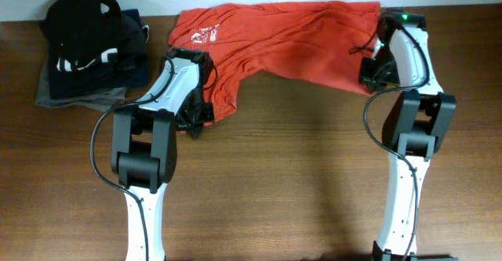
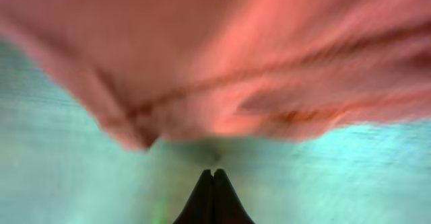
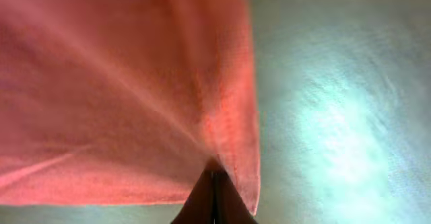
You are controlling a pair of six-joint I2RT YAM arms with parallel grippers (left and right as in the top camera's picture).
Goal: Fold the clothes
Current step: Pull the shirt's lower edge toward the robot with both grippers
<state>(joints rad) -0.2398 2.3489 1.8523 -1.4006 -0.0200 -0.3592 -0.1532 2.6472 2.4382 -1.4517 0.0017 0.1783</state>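
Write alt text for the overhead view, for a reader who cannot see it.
An orange-red T-shirt lies rumpled along the far side of a wooden table, the right gripper shut on its right edge and the left gripper shut at its near-left corner. A pile of dark folded garments sits at the far left.

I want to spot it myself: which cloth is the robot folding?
Look at the brown wooden table, along its far edge. Stretched there between the two white-and-black robot arms lies a crumpled orange-red cotton T-shirt with a small white print. It is the only bright piece; the folded pile beside it is black, navy and grey.
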